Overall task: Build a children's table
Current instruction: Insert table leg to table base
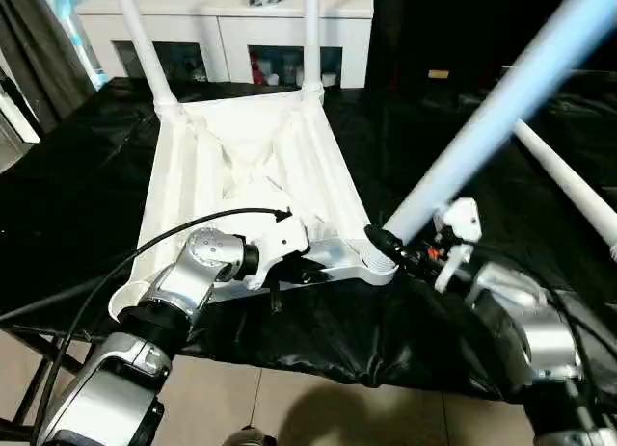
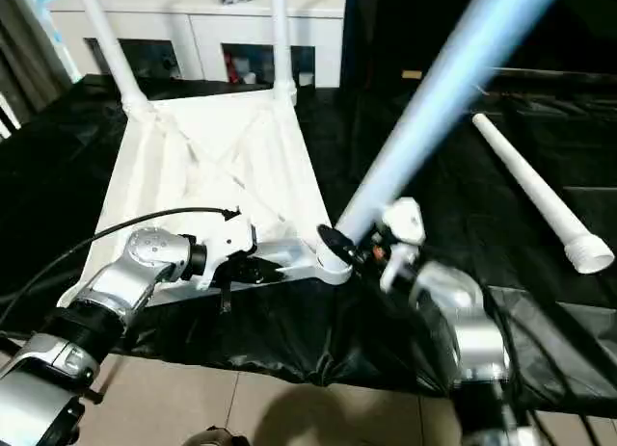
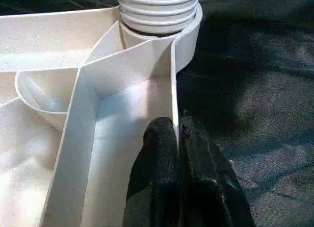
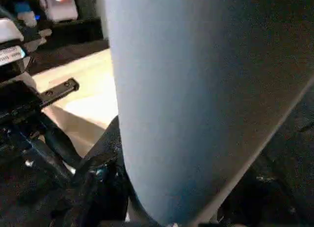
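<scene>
Now, left gripper: pinching shut on the tabletop rim.
Right gripper: half open, clasping a leg leaning at the near corner socket.
Nearby: spare leg lying on the black table.

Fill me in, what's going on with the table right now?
The tabletop lies upside down on the black-covered work table. Two legs stand in its far corner sockets. The left gripper is shut on the tabletop's near rim. The right gripper holds a third leg, tilted, its end at the near right socket. A fourth leg lies loose on the cloth to the right.
</scene>
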Robot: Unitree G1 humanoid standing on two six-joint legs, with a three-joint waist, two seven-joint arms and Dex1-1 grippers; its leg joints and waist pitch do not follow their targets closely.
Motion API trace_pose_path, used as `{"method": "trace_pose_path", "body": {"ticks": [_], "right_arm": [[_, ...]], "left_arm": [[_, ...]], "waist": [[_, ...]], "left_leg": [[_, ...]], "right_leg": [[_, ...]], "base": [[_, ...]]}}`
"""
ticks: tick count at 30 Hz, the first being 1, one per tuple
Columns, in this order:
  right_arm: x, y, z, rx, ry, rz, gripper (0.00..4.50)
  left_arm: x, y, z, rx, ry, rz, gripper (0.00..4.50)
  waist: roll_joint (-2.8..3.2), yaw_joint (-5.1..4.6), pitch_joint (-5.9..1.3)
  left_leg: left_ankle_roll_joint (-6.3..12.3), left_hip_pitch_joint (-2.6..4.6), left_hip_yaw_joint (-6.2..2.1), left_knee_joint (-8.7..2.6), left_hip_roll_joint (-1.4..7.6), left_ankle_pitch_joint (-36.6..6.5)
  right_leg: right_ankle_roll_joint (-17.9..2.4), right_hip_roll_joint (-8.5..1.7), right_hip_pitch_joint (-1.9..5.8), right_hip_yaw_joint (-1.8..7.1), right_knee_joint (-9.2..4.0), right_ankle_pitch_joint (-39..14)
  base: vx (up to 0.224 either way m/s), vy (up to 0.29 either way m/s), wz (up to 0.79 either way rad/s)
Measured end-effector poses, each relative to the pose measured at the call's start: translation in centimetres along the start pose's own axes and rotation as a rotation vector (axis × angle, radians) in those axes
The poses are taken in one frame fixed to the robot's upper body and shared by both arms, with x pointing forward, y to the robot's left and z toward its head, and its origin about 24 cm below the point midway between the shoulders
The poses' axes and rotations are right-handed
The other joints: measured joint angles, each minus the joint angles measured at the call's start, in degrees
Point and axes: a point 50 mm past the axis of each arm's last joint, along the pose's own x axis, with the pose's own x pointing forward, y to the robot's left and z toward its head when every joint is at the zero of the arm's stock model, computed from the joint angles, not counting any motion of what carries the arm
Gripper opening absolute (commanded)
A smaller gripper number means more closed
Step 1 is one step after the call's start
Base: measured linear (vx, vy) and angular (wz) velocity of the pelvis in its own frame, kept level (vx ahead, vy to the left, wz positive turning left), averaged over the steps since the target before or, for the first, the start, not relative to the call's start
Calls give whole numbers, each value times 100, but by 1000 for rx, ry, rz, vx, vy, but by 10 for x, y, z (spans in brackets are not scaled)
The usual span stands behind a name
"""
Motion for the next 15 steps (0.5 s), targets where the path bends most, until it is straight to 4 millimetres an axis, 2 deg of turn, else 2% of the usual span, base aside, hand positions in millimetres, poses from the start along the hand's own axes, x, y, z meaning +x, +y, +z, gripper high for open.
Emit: {"method": "trace_pose_path", "body": {"ticks": [8, 15], "right_arm": [[8, -4, 12, -65, 131, 172, 189], [8, -1, 14, -125, 187, 288, 189]], "left_arm": [[-5, 0, -1, 13, 8, -27, 0], [-9, -1, -2, 34, 17, -69, 0]], "waist": [[-26, 12, 3], [-65, 43, -3]], "left_leg": [[1, -6, 2, -1, 2, 0], [5, -18, 4, -1, 2, -2]], "right_leg": [[1, 1, -5, -1, -4, -1], [1, 0, -6, -3, -18, -2]], "base": [[0, 0, 0], [0, 0, 0]]}}
